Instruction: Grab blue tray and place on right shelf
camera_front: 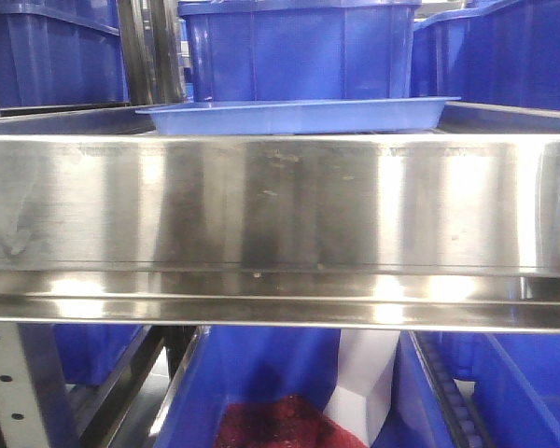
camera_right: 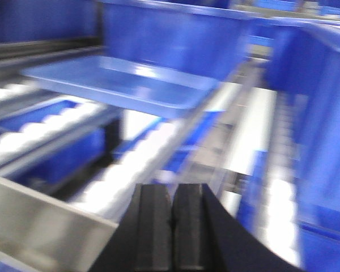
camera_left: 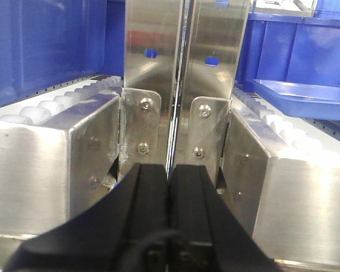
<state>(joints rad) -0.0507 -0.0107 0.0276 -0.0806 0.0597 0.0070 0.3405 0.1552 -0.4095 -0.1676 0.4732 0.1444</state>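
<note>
Shallow light-blue glossy plastic tray (camera_front: 299, 116) sits on white rollers behind the shiny steel front rail (camera_front: 280, 201), near its middle. My right pincer (camera_right: 171, 226) and left pincer (camera_left: 170, 181): both pressed together, empty. Open first, approach the tray's near rim level.

no readable text, labels or numbers

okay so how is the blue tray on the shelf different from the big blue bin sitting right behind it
The blue tray is shallow, with low walls and a flared rim; the deep bin behind it stands far taller. The tray is a lighter, periwinkle blue, while the bin is a darker, saturated blue. The tray sits nearer the steel front rail; the bin is farther back. Both are glossy plastic and sit on the same shelf level.
</note>
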